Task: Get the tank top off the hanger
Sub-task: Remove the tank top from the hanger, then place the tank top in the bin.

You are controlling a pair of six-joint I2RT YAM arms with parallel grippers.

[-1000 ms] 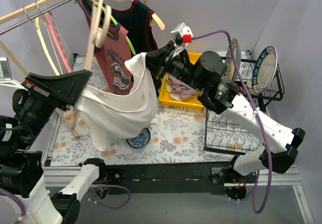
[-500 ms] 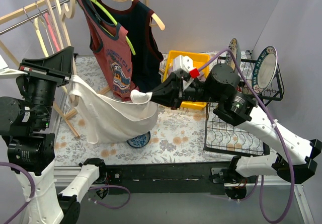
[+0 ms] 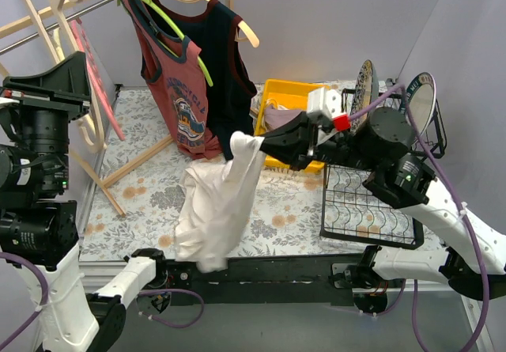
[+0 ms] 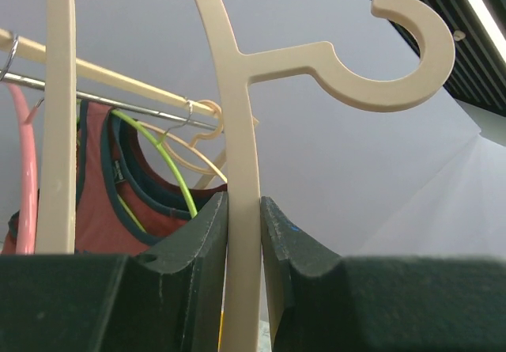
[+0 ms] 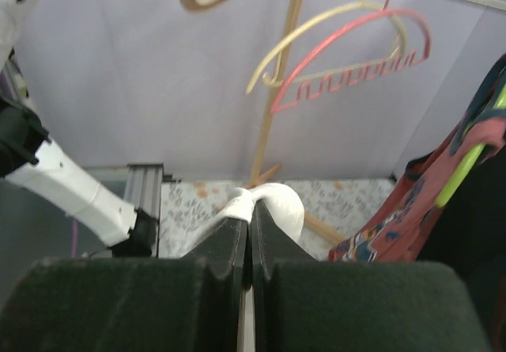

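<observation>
White cloth shows first from the top camera. The white tank top [image 3: 212, 206] hangs down from the right gripper [image 3: 259, 141], which has pinched one end of it. It droops low over the front of the flowery table [image 3: 292, 210]. It is off the cream hanger [image 3: 35, 16] and well apart from it. The left gripper [image 3: 67, 75] is up at the left side with that hanger. A red top [image 3: 178, 91] and a dark top [image 3: 229, 67] hang on the rail behind.

From the left wrist camera, the left gripper [image 4: 243, 289] is clamped tight on the thin stem of the cream hanger [image 4: 237, 130]. The hanger is bare, and its hook curls to the right.

From the right wrist camera, the right gripper [image 5: 250, 245] is squeezed together on a bunched bit of the white tank top [image 5: 269, 203]. A pink hanger [image 5: 356, 39] hangs above.
</observation>
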